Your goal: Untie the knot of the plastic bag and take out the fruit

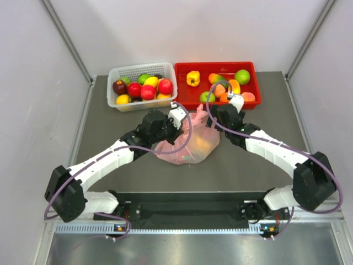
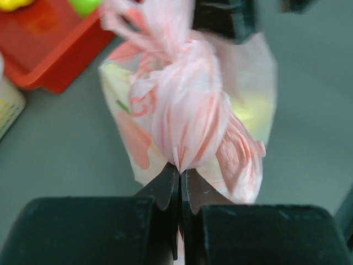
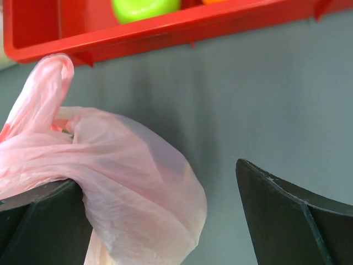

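Note:
The pink plastic bag (image 1: 185, 148) lies mid-table between my two arms, and yellow fruit (image 1: 202, 144) shows through its thin skin. Its knot (image 2: 185, 105) is a bunched twist right in front of my left gripper (image 2: 180, 167), which is shut with a fold of that twist pinched between its tips. In the top view the left gripper (image 1: 179, 117) sits at the bag's upper left and the right gripper (image 1: 212, 117) at its upper right. My right gripper (image 3: 160, 185) stands wide open, and a pink handle loop (image 3: 127, 176) drapes over its left finger (image 3: 38, 221).
A white basket (image 1: 140, 66) holding several red, yellow and green fruits stands at the back left. Beside it, close behind the bag, is a red tray (image 1: 215, 64) with several fruits. The tray's edge (image 3: 165, 30) runs just beyond the right gripper.

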Robot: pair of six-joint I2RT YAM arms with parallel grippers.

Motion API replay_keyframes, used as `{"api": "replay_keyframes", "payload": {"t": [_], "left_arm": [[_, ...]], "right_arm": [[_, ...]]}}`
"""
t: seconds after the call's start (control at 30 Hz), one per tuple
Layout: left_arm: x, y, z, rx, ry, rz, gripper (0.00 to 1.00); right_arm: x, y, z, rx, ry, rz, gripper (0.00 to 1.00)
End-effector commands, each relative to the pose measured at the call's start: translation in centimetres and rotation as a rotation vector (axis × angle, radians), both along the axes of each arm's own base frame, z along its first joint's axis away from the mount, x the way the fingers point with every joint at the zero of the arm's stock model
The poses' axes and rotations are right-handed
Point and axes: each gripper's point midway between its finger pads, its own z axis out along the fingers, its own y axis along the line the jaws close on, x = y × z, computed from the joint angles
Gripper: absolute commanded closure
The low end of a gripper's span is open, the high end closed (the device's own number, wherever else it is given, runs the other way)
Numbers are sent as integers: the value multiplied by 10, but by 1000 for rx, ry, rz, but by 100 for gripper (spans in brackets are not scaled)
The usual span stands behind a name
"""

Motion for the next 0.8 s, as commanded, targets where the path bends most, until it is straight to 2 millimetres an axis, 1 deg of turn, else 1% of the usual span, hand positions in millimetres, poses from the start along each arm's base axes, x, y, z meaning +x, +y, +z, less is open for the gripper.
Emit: {"api": "replay_keyframes", "payload": {"t": [0.0,0.03,0.07,0.1,0.13,0.17,0.2,0.23,0.3,0.33,0.37,0.4,0.5,0.53,0.57,0.6,0.63,0.67,0.7,0.73,0.77], "left_arm": [[27,30,43,-110,-128,268,100],[29,36,48,-129,-146,309,100],[35,47,47,-120,-166,373,100],[35,53,41,-109,-168,400,100],[35,57,42,-129,-162,432,100],[37,65,41,-121,-170,475,100],[37,68,38,-119,-165,494,100],[38,72,41,-128,-177,516,100],[39,81,40,-131,-185,561,100],[37,84,44,-148,-195,571,100],[36,85,44,-162,-197,576,100],[34,86,48,-184,-204,575,100],[28,85,54,-230,-213,557,100],[26,83,53,-236,-208,540,100],[24,81,50,-236,-201,529,100],[23,81,53,-249,-205,522,100],[21,78,52,-253,-198,507,100],[20,77,49,-255,-191,496,100],[18,75,51,-262,-193,482,100],[16,72,52,-270,-190,464,100],[15,71,51,-269,-188,454,100]], "right_arm": [[-3,-61,9,6,-53,-260,0],[-8,-73,1,1,-40,-290,0],[-11,-79,7,22,-58,-303,0],[-14,-83,7,33,-63,-315,0],[-19,-92,2,25,-55,-333,0],[-22,-96,7,35,-69,-341,0],[-26,-101,6,30,-62,-355,0],[-29,-108,2,22,-56,-372,0],[-35,-118,4,24,-62,-399,0],[-39,-126,-2,17,-50,-417,0],[-42,-130,0,27,-59,-423,0],[-46,-136,-6,22,-54,-435,1],[-50,-144,-9,30,-58,-449,1],[-53,-144,-15,29,-48,-438,4],[-48,-136,-12,66,-64,-395,7],[-49,-134,-16,64,-60,-365,15],[-48,-130,-15,77,-66,-337,19],[-41,-114,-7,130,-100,-263,23],[-40,-107,-6,134,-111,-206,27],[-40,-99,-2,156,-133,-157,27],[-42,-84,0,171,-136,-55,27]]}}
